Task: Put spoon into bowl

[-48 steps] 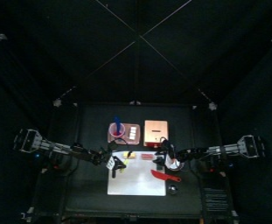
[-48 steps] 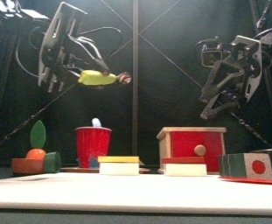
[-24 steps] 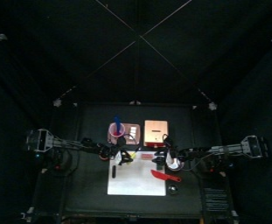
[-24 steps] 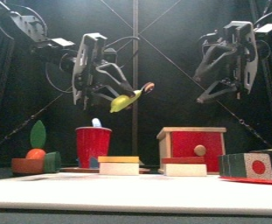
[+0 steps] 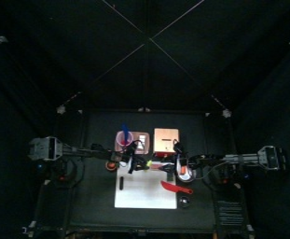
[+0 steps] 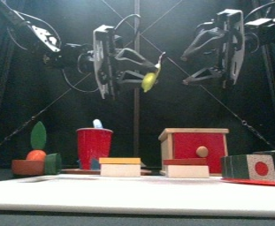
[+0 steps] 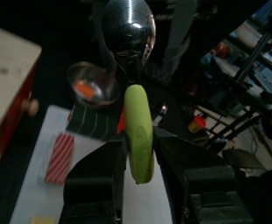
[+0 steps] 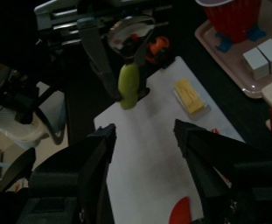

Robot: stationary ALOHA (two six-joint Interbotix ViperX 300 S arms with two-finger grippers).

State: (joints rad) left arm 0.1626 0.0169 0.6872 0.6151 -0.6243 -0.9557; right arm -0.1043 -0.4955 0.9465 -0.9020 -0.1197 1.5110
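Yellow-green against the black: from the top, the spoon [image 5: 136, 165] sits in my left pincer [image 5: 130, 161], which is clamped on it. The bowl [image 5: 126, 141] lies to the right of that pincer, at the right edge of the white board. My right pincer [image 5: 174, 168] hangs close alongside.

From the front, the left pincer [image 6: 133, 72] carries the spoon [image 6: 150, 78] high above the counter, tilted steeply. The right pincer [image 6: 210, 60] is level with it, empty.

On the left wrist, the spoon [image 7: 138, 131] runs straight out from between the jaws.

On the right wrist, the jaws stand wide apart with nothing between them, and the spoon [image 8: 129, 83] hangs ahead of them.

I judge I'm mid-carry. Next I must bring the spoon to my right pincer, close that on it, then release with the left.
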